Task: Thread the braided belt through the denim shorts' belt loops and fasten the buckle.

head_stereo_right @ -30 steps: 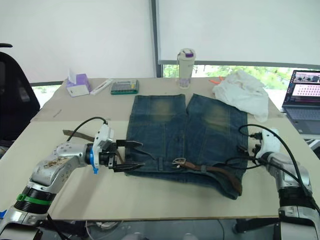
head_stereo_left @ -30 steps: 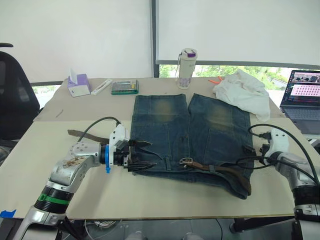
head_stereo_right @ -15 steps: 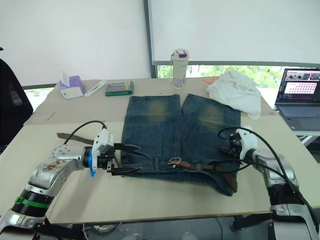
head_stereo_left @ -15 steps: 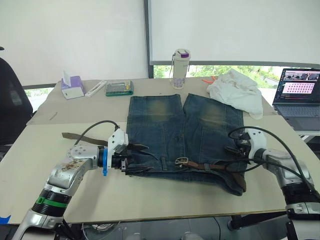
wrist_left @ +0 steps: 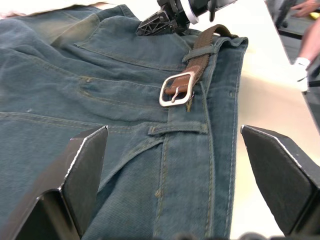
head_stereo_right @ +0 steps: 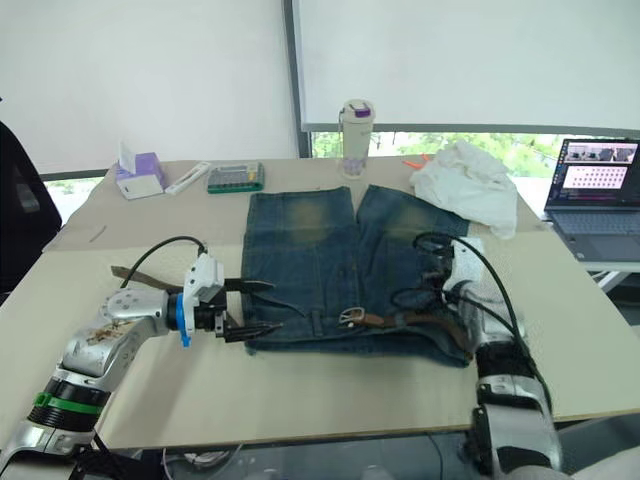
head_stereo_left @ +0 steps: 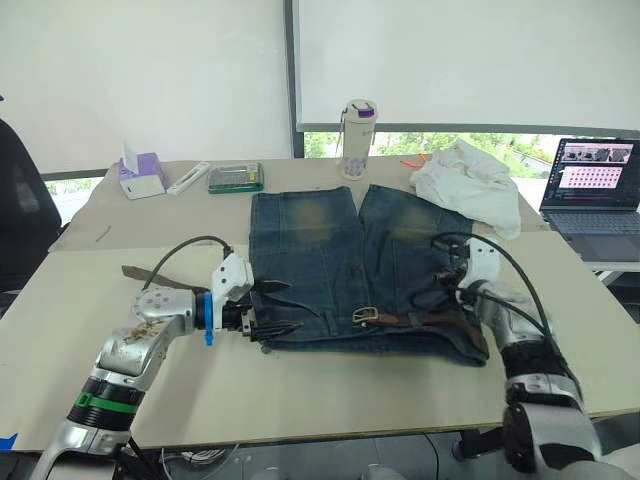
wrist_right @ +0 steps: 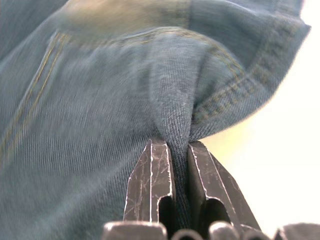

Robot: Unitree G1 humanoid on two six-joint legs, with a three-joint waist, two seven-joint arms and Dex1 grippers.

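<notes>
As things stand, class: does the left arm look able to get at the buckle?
Probably yes. The left end effector is open at the waistband of the denim shorts, pointing along it at the buckle. Only flat denim and one belt loop lie between them.

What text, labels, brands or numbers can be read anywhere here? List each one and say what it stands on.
None can be read.
Laptop screen: rows of small marks, too small to read.
Green box at the table's far side: any print too small to read.
Purple tissue box: no legible label.
Bottle: no legible label.
The denim shorts and the buckle: no visible brand mark.
</notes>
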